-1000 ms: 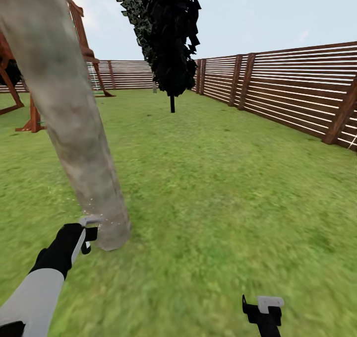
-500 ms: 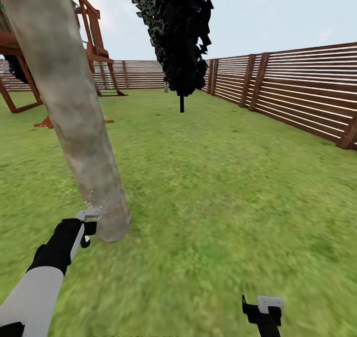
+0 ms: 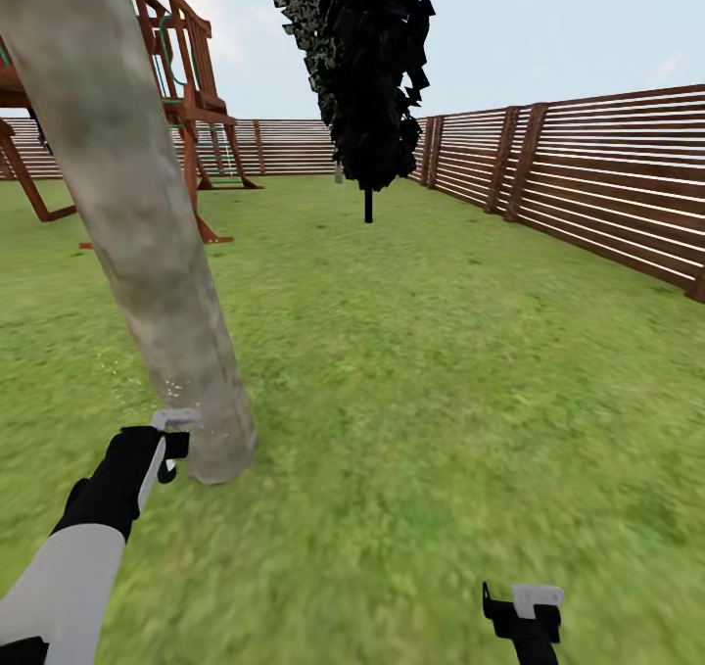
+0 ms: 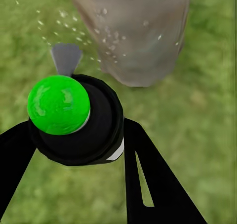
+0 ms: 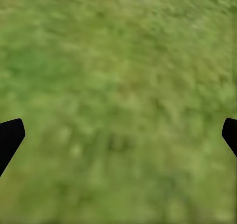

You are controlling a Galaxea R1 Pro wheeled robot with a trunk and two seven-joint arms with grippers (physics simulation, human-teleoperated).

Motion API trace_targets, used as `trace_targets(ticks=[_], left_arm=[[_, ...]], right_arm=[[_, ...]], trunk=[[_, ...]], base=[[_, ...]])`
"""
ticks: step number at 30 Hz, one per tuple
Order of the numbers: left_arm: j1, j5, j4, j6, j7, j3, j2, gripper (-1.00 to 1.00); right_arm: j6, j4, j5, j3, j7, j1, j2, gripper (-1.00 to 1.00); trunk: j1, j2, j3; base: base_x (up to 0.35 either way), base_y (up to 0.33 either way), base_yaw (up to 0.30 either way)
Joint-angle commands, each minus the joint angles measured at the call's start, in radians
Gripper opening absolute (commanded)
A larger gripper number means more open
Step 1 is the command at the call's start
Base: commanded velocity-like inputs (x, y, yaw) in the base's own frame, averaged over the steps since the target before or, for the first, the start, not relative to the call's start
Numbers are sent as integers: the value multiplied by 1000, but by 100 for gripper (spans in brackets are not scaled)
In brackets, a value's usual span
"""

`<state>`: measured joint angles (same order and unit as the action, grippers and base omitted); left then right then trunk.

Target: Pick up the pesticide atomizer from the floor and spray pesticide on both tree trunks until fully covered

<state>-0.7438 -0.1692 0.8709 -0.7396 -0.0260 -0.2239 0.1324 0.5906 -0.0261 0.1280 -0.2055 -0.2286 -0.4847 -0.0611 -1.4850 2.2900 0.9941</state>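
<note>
A thick pale grey-brown tree trunk (image 3: 147,224) leans up from the grass floor (image 3: 421,371) at the left. My left gripper (image 3: 164,450) is shut on the pesticide atomizer (image 3: 174,419), held just beside the trunk's base. In the left wrist view the atomizer (image 4: 59,103) is a black body with a green ball top and a grey nozzle aimed at the tree trunk (image 4: 133,31). Black fingers (image 4: 140,159) clamp its sides. Pale pesticide specks (image 4: 74,28) dot the bark and float in front of it, and the specks (image 3: 176,387) sit low on the trunk. My right gripper (image 3: 527,614) hangs open over grass (image 5: 118,105).
A black-foliaged conifer (image 3: 367,68) on a thin stem stands mid-lawn ahead. A brown wooden play structure (image 3: 191,107) stands behind the trunk at the left. A slatted wooden fence (image 3: 597,195) runs along the right and the back. Open lawn lies to the right of the trunk.
The whole head view has shifted: the conifer and the play structure sit further right. My left gripper with the atomizer has risen slightly beside the trunk's base. The right gripper is unchanged.
</note>
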Motion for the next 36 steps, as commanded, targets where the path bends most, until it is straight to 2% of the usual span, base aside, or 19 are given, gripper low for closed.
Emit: trace_targets(ticks=[1,2,3,5,6,7,12,17,21,29,33,36], left_arm=[[1,0,31,-51,2,0,1,-100],[4,0,56,-84,4,6,1,-100],[7,0,70,-96,4,31,1,-100],[11,-3,83,-105,1,106,3,-100],[12,-3,86,-108,0,128,4,-100],[12,-3,85,-109,-1,134,4,-100],[15,-3,69,-109,-4,134,14,-100],[39,-3,45,-108,-41,90,18,-100],[40,-3,9,-106,-47,92,3,-100],[40,-3,7,-106,-49,89,4,-100],[40,-2,-39,-100,-51,86,9,-100],[40,1,-114,-83,-49,74,18,-100]], right_arm=[[0,0,1,0,0,0,0,100],[0,-1,1,0,0,0,0,100],[0,-1,1,0,0,0,0,100],[0,-1,1,0,0,0,0,100],[0,0,1,0,0,0,1,100],[0,-1,1,0,1,0,1,100],[0,-1,1,0,1,0,1,100],[0,-1,1,0,2,0,1,100],[0,0,0,0,1,0,-1,100],[0,0,1,0,1,0,-3,100],[0,-1,1,0,1,0,-2,100],[0,-1,1,0,1,0,-2,100]], trunk=[[0,0,0],[0,0,0],[0,0,0],[0,0,0],[0,0,0],[0,0,0],[0,0,0],[0,0,0],[0,0,0],[0,0,0],[0,0,0],[0,0,0]], base=[[0,0,0],[65,-97,0],[111,-164,0],[158,-207,0],[186,-227,0],[200,-225,0],[230,-196,193],[236,-186,273],[207,-204,69],[36,-266,1],[0,-270,191],[0,-270,272]])
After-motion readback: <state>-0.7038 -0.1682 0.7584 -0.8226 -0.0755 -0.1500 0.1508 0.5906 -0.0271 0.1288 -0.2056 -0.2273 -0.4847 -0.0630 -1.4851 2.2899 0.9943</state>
